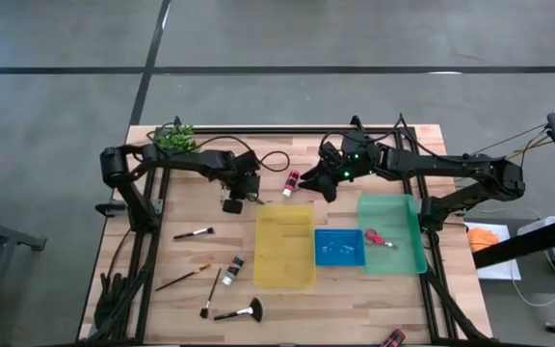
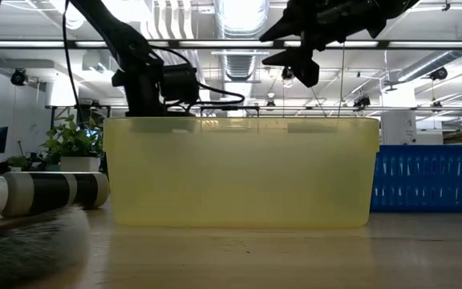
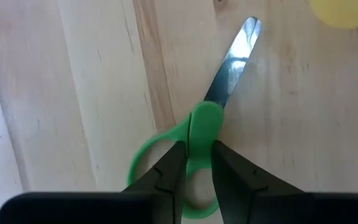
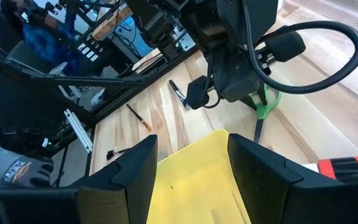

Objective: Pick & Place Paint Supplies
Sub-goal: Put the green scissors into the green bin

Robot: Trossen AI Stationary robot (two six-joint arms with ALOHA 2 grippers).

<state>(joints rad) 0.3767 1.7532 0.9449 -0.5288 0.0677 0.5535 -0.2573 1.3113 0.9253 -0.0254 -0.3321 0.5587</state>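
Green-handled scissors [image 3: 232, 68] lie flat on the wooden table by the far left corner of the yellow tray [image 1: 284, 253]. My left gripper [image 3: 199, 149] points down at them, part open over their handle. My right gripper [image 1: 318, 180] hangs open above the table beyond the yellow tray's far edge, nothing between its fingers [image 4: 191, 146]. A red paint bottle [image 1: 290, 181] lies just to its left. Red scissors [image 1: 377, 237] lie in the green tray [image 1: 405, 217]. Thin brushes [image 1: 193, 232], a black bottle [image 1: 234, 270] and a fan brush [image 1: 241, 311] lie at the near left. My left gripper is not yet pinching the green handle's narrow neck [image 3: 202, 121], where the two finger loops meet just behind the blades, between its two fingers [image 3: 171, 171]. The fingers come from above, pointing down, one on each side of the neck. The scissors lie flat on the table.
A blue tray [image 1: 339, 253] sits between the yellow and green trays. A leafy plant [image 1: 174, 138] stands at the far left corner. Another red bottle [image 1: 393, 337] lies at the near edge. Black cables [image 1: 276, 159] trail behind my left wrist.
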